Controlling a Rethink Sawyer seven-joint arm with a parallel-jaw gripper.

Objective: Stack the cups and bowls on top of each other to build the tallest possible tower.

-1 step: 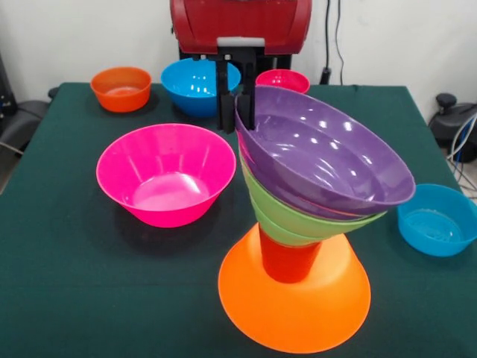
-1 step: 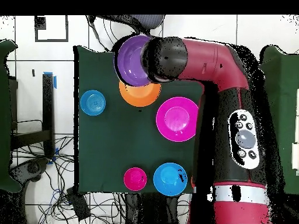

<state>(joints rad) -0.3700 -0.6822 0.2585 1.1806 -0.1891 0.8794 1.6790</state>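
The tower (image 1: 298,246) is the landmark here, standing at the front of the green surface (image 1: 67,283): one big orange bowl (image 1: 294,309) sits rim-down as a wide base, probably so the column has a steady foot; on its upturned bottom stands one orange-red cup (image 1: 287,261), and above that nest green, pink and purple bowls (image 1: 324,160), all rim-up. That upper part leans clearly to one side, which looks risky, since wide bowls are held tilted by the claw on a narrow cup. The claw (image 1: 236,93) hangs just beside the tower with its two dark fingers (image 1: 223,93) straddling the left rim of the purple bowl; I judge it is pinching that rim to set or steady the bowl. Of loose pieces, one large pink bowl (image 1: 165,173) sits just beside the tower, rim-up. Behind the tower are one mid blue bowl (image 1: 195,86), one small orange bowl (image 1: 121,88) and one small red bowl (image 1: 283,80), well apart from it. One small blue bowl (image 1: 436,218) lies near the tower on its other side. That makes five bowls still unstacked.
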